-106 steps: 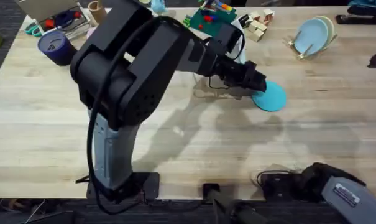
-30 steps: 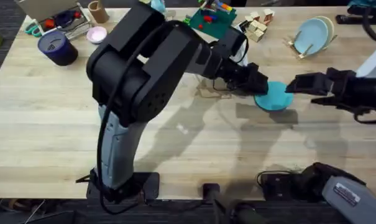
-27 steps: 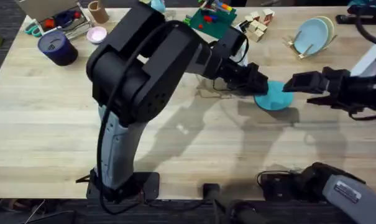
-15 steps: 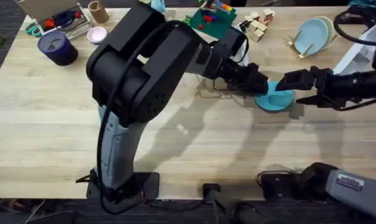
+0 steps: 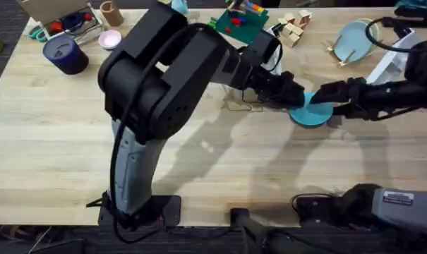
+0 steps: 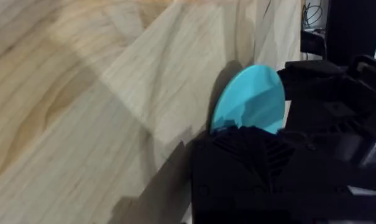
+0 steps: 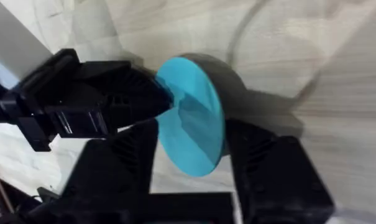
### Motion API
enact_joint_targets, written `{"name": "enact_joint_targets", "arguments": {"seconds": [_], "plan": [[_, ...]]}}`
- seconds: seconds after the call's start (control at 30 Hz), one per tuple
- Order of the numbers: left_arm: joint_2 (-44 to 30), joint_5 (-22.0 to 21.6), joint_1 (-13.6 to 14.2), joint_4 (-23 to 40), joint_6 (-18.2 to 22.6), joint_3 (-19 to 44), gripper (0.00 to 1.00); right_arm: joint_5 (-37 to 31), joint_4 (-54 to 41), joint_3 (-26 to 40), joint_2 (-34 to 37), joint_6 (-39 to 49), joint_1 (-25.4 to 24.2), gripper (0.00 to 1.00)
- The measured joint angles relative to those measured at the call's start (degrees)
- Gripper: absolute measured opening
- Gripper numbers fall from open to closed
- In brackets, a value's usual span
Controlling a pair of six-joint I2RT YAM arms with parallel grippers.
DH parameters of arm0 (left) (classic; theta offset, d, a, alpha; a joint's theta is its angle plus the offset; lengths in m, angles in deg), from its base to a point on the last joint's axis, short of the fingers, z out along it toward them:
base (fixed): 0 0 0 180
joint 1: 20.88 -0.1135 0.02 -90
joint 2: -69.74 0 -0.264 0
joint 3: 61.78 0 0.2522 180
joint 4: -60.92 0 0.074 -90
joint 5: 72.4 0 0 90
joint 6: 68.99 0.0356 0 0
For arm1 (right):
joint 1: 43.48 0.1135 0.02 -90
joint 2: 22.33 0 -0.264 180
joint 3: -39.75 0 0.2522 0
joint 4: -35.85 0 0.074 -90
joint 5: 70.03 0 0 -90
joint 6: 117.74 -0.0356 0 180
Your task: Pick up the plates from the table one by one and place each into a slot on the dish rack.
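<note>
Teal plate (image 5: pixel 312 111) tilted off the table (image 5: pixel 51 141), between both tools.

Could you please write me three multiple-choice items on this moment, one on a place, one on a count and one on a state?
1. Where is the dish rack?
A. far right of the table
B. near left corner
C. table centre

2. How many plates stand in the rack?
A. none
B. two
C. five

3. How is the teal plate held?
A. lying flat and untouched
B. left end effector grips one edge while right end effector straddles the plate
C. slotted in the rack

Answers:
1 A, the rack is near the far right edge.
2 B, a pale blue and a cream plate.
3 B, the wrist views show both end effectors at the tilted plate.
</note>
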State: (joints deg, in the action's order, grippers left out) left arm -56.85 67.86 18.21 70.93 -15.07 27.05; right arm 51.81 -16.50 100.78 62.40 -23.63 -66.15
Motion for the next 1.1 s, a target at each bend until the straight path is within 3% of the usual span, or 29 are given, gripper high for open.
{"name": "enact_joint_targets", "arguments": {"seconds": [0.2,0.3,0.5,0.87,1.1], "plan": [[0.0,-0.01,0.0,0.02,0.01,0.0,0.04,0.8,0.73,-0.04,1.77,-0.07,-0.1,0.384],[0.0,0.0,0.0,0.02,0.0,0.0,0.04,0.78,0.74,-0.11,2.12,-0.06,-0.25,0.32],[0.0,0.07,-0.28,-0.12,0.06,0.0,0.04,2.79,0.71,0.02,1.88,-0.46,-1.2,0.049],[0.1,0.04,-0.52,1.65,0.0,0.42,0.04,3.71,-0.49,0.02,1.66,-0.67,-1.25,0.038],[3.61,-5.26,-0.37,10.81,1.54,0.17,0.04,1.19,-8.07,0.99,-1.92,0.43,-0.06,0.031]]}}
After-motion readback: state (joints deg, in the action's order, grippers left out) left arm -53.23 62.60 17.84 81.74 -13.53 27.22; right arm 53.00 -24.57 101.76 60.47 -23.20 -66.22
